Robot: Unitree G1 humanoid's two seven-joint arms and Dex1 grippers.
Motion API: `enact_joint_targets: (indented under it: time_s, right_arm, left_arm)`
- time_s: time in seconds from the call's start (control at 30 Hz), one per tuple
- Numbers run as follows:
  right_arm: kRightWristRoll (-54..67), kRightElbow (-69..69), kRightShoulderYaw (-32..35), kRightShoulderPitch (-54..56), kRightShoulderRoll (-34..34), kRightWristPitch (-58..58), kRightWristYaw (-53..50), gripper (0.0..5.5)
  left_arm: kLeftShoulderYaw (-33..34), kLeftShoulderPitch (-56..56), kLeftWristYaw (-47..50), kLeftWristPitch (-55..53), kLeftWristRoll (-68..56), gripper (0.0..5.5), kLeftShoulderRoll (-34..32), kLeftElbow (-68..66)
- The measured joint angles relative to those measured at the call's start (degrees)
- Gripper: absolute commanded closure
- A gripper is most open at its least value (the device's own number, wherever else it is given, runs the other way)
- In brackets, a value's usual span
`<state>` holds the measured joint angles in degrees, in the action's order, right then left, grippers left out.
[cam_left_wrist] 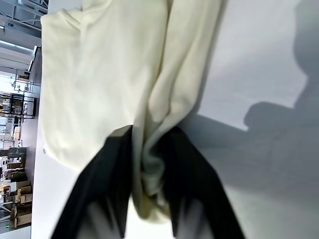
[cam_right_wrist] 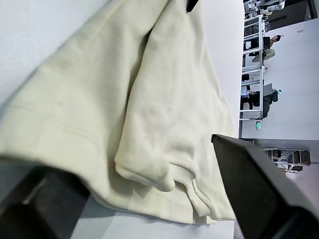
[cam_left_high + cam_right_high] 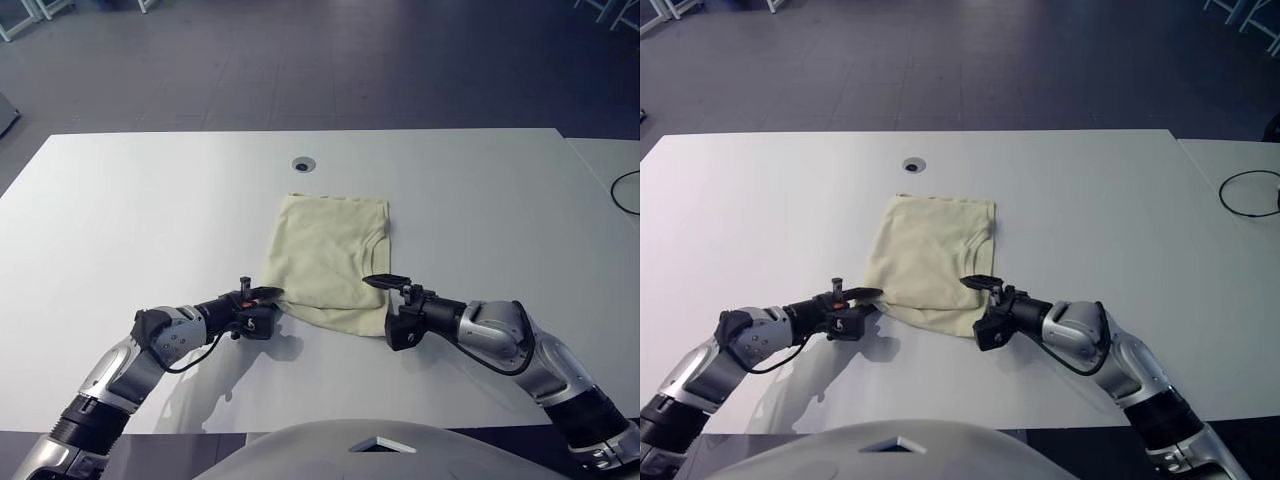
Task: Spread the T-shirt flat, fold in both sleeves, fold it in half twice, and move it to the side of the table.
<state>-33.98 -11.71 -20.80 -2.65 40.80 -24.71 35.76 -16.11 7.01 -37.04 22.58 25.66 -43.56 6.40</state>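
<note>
Left end effector (image 3: 268,293) pinches the near-left corner of the T-shirt (image 3: 330,250) in the head view. The right end effector (image 3: 380,305) stands wide at the near-right corner, one finger above the cloth. We see the pale yellow shirt lying as a narrow panel in the middle of the bench (image 3: 150,200), with a round grommet (image 3: 303,164) beyond its far edge.

From the left wrist, both dark fingers (image 1: 107,189) clamp a bunched fold of fabric.

From the right wrist, the fingers straddle the hem with cloth between them, not yet closed. We judge a half-fold is in hand. The right should close on all layers, then both corners should rise evenly and travel together toward the far edge.
</note>
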Motion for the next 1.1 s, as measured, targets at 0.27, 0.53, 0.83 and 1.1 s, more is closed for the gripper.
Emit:
enact_joint_targets:
  time_s: [0.27,0.53,0.83,1.1]
  right_arm:
    - [0.23,2.8,-1.18,1.17,0.26,-1.71,-0.53,3.77]
    - [0.2,4.36,-1.48,1.39,0.53,-1.56,-0.61,4.99]
    - [12.6,-4.19,-0.25,-1.8,4.09,0.78,7.65,5.47]
    - [30.25,-14.42,3.11,-8.27,11.73,10.07,19.1,5.47]
  left_arm:
    - [-0.76,-1.03,-2.1,-0.22,-0.58,5.4,-1.03,0.2]
    - [-1.21,-0.46,-3.43,1.11,-2.88,5.4,-3.21,1.03]
    - [-1.7,1.38,-10.91,-1.05,-8.42,5.4,-7.65,6.92]
    - [-0.68,8.69,-26.35,-20.33,-25.13,5.42,-16.4,22.71]
